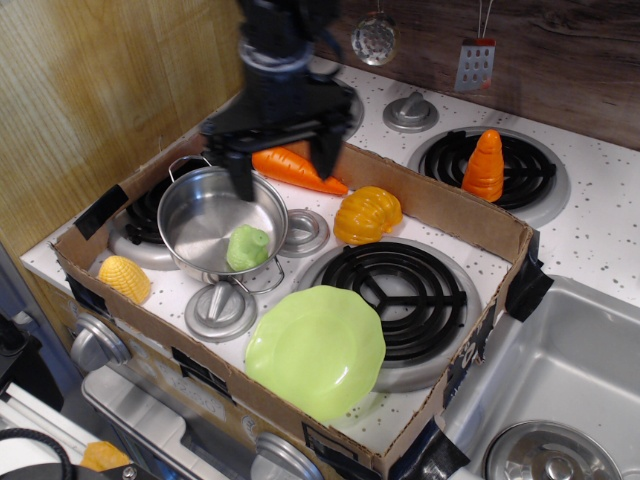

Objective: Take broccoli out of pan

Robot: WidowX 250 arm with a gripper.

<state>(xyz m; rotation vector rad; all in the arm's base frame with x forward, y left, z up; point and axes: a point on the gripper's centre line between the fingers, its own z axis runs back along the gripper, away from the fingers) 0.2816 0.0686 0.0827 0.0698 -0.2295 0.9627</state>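
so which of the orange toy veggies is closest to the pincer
The long carrot lying flat just behind the pan, right under the open pincer. The pumpkin-like piece and upright cone carrot sit farther right.

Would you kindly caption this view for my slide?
Open pincer above the pan's far rim, broccoli inside, untouched.

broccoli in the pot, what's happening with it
The broccoli sits loose inside the steel pan on the toy stove. The arm's end effector hangs open above the pan's back rim, holding nothing. A carrot lies just behind it, and a green plate rests in front.
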